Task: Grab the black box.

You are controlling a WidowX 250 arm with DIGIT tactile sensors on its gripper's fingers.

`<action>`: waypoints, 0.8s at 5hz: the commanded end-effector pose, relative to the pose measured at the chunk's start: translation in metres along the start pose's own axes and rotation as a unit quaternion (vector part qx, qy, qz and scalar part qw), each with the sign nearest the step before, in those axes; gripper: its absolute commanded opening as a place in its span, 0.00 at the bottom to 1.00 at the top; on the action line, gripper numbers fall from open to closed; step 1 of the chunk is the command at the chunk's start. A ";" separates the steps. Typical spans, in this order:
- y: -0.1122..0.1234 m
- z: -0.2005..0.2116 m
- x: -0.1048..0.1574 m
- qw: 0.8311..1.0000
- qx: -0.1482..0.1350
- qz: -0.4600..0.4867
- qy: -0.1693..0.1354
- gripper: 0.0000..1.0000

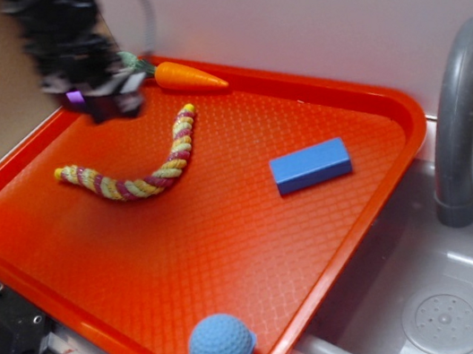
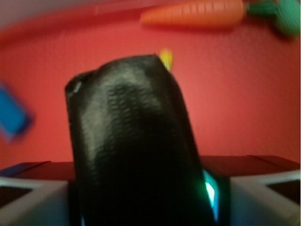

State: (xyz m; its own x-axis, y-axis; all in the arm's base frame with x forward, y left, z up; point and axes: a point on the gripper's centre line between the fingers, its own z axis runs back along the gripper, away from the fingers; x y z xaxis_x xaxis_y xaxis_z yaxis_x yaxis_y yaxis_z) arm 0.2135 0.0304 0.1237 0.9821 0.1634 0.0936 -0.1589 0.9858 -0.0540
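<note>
The orange tray [image 1: 385, 197] is lying by the sink, carrying a blue block [image 1: 310, 165], rope [image 1: 140, 170], carrot [image 1: 188, 74] and ball [image 1: 221, 347]. Above its far corner, the blurred tool [image 1: 111, 103] is gripping the black box [image 2: 131, 146], which is filling the wrist view.

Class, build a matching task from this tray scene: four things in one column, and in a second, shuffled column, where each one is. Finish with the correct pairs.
Things
1. black box
2. carrot
3. blue block
4. blue ball

Places
A. at the near edge of the orange tray
B. flat on the tray's right side, toward the faucet
C. held between the gripper's fingers, above the tray
D. by the tray's far rim, next to the gripper

Pairs: 1-C, 2-D, 3-B, 4-A
</note>
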 end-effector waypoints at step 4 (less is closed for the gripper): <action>-0.006 0.005 -0.015 0.995 0.079 -0.058 -0.024 0.00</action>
